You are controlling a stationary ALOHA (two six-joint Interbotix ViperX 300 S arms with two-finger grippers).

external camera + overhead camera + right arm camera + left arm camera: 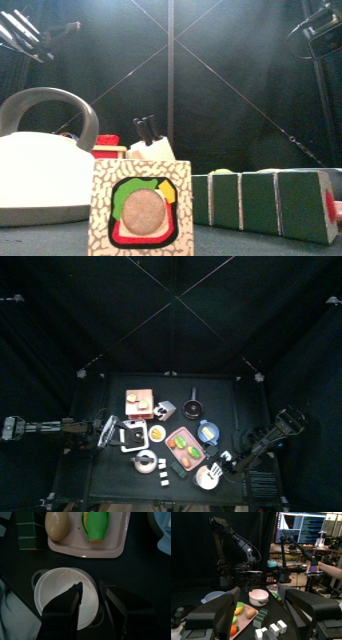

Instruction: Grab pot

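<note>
Where black table (227, 406) ends, curtains (80, 326) enclose; monitor (301, 527) beyond

place: robotics lab | enclosure: black curtains (80, 326) pen a small black table (227, 391) | rig: two black robot arms over toy food and kitchenware | beyond curtains, left wrist view: lit monitor (303, 527) with text, cluttered benches, stands, a person's arm (331, 568) at the edge
</note>
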